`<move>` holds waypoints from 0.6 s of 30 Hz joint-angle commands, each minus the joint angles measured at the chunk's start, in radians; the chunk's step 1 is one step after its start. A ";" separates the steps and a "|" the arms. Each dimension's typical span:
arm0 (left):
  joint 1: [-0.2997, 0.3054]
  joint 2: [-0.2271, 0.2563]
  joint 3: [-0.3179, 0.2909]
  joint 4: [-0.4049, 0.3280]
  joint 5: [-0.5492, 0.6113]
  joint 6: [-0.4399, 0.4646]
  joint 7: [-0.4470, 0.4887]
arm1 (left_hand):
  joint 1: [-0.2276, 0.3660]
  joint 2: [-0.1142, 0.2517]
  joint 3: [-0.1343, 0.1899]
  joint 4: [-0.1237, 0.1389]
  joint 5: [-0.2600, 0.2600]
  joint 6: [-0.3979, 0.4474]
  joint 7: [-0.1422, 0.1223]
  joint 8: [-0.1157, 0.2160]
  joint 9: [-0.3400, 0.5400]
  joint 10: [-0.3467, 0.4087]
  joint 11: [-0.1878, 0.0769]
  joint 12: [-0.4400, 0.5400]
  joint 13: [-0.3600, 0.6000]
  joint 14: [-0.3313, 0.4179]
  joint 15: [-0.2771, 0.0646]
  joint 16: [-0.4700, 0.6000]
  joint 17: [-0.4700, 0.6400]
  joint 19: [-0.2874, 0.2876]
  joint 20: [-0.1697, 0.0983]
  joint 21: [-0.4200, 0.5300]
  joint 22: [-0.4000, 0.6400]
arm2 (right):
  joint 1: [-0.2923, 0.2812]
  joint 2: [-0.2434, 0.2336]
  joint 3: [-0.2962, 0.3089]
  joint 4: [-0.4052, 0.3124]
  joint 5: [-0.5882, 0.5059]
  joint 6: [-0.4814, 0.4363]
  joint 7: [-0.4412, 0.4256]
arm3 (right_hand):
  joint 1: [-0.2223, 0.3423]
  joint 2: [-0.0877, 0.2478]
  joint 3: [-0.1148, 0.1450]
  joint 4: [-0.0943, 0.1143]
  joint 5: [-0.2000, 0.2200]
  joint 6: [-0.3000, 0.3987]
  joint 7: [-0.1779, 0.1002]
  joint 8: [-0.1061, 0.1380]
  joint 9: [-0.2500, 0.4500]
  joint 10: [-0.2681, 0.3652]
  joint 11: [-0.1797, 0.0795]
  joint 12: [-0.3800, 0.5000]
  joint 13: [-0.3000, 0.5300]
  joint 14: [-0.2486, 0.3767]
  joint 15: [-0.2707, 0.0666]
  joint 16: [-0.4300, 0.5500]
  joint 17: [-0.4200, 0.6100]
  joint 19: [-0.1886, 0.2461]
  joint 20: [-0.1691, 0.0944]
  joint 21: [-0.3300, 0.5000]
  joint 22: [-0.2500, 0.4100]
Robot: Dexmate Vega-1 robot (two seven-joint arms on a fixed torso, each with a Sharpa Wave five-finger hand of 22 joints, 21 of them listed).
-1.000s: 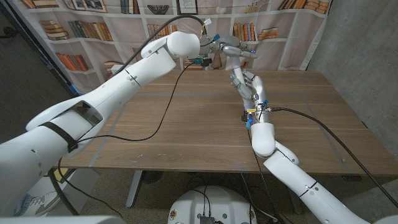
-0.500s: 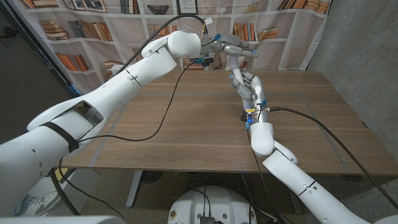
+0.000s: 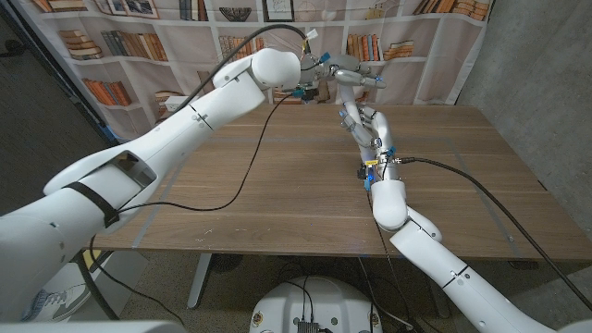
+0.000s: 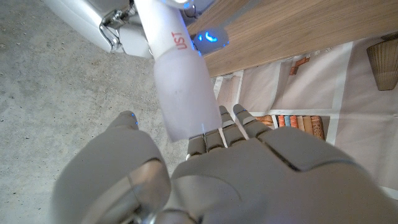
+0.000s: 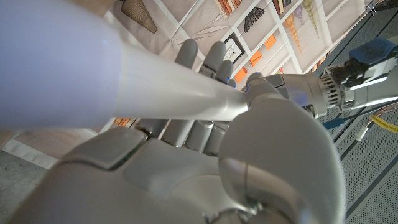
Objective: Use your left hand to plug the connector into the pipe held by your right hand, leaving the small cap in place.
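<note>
Left hand (image 3: 317, 76) has nudged slightly toward the right hand (image 3: 363, 116) over the far surface (image 3: 277, 176), fingers (image 4: 214, 134) open against a white tube, right hand gripping the pipe (image 5: 174, 93); mating looks unfinished.

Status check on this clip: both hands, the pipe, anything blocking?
Right hand grips the white pipe, held above the table's far edge. Left hand has its fingers on a white tube; connector seating can't be told. No obstruction seen.
</note>
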 commanded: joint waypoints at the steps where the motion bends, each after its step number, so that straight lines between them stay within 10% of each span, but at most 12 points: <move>1: -0.007 -0.019 0.016 0.037 -0.010 -0.016 -0.012 | -0.001 -0.001 -0.003 -0.002 0.005 0.010 -0.003 0.006 -0.001 0.003 -0.002 0.004 0.002 -0.001 -0.001 0.005 0.003 0.003 0.005 -0.006 0.003 | 0.015 0.005 -0.007 0.013 -0.018 0.022 -0.009 | 0.020 0.026 0.041 0.031 0.005 0.061 -0.063 0.005 0.004 0.009 0.000 0.004 0.005 0.008 -0.015 0.001 0.004 -0.003 -0.149 0.008 0.001; 12: -0.009 -0.021 0.015 0.043 -0.011 -0.027 -0.009 | -0.001 0.001 -0.004 -0.003 0.007 0.017 -0.002 0.009 -0.002 0.003 -0.005 0.005 0.001 -0.001 -0.001 0.006 0.003 0.003 0.009 -0.006 0.003 | 0.020 0.019 -0.005 0.018 -0.042 0.047 -0.035 | 0.017 0.027 0.042 0.036 0.005 0.058 -0.067 0.007 0.010 0.009 -0.014 0.004 0.005 0.010 -0.015 0.003 0.007 -0.004 -0.148 0.010 0.000; 18: -0.021 -0.030 0.025 0.049 -0.001 -0.010 -0.016 | -0.002 0.003 -0.005 -0.004 0.007 0.025 0.004 0.012 -0.002 0.006 -0.004 0.007 0.000 0.000 -0.003 0.006 0.002 0.004 0.010 -0.006 0.003 | 0.028 0.022 -0.007 0.020 -0.057 0.040 -0.037 | 0.028 0.039 0.058 0.035 0.011 0.052 -0.042 0.010 0.020 0.008 0.021 0.005 0.005 0.021 -0.018 0.008 0.010 0.016 -0.150 0.017 -0.002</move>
